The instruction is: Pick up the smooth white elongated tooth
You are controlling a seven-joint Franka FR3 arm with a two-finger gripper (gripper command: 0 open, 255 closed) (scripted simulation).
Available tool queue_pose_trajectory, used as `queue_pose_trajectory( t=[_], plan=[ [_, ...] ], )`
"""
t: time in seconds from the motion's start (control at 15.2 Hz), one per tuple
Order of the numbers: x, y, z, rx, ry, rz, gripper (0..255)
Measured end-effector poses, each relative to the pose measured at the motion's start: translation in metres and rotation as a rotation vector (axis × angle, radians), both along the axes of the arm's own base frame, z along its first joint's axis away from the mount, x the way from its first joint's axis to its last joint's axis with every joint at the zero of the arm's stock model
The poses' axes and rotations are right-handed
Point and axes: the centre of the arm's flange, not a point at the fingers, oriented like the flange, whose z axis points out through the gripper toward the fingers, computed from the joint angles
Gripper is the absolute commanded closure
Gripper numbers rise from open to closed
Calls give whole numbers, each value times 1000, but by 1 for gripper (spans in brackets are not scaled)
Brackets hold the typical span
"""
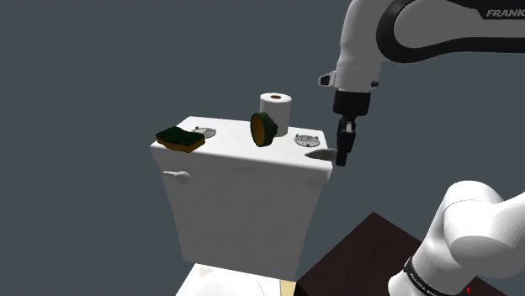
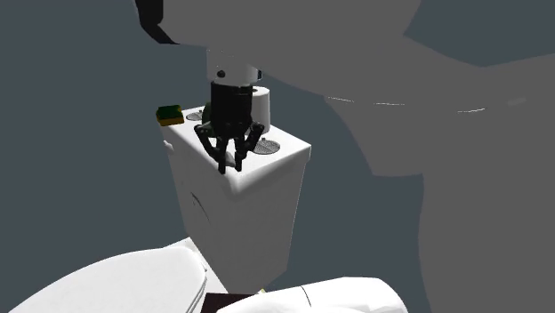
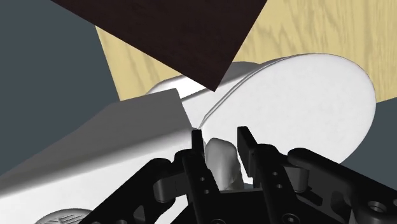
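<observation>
fingers [image 3: 198,159] pinch the smooth white tooth [image 3: 221,159], which fills the narrow gap between them. the tooth sits at the corner of the white toilet tank lid [image 1: 244,160] on the shoulder view's right, just beside 1 round grille [image 1: 308,140] and well apart from the green sponge [image 1: 180,139].

Shoulder view, on the toilet tank lid [image 1: 235,164]: sponge [image 1: 180,139] at nine o'clock, toilet roll [image 1: 275,108] back at twelve, a round thing [image 1: 262,129] just before it, tooth [image 1: 320,155] out at four, at the rim.
</observation>
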Motion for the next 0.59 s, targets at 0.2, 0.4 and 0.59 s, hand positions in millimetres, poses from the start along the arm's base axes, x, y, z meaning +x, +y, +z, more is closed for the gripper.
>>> queue_pose_trajectory(
  t=[0.2,0.4,0.59],
  plan=[
    [0,1,17,0,0,0,255],
    [1,1,31,1,0,0,255],
    [1,1,45,1,0,0,255]
  ],
)
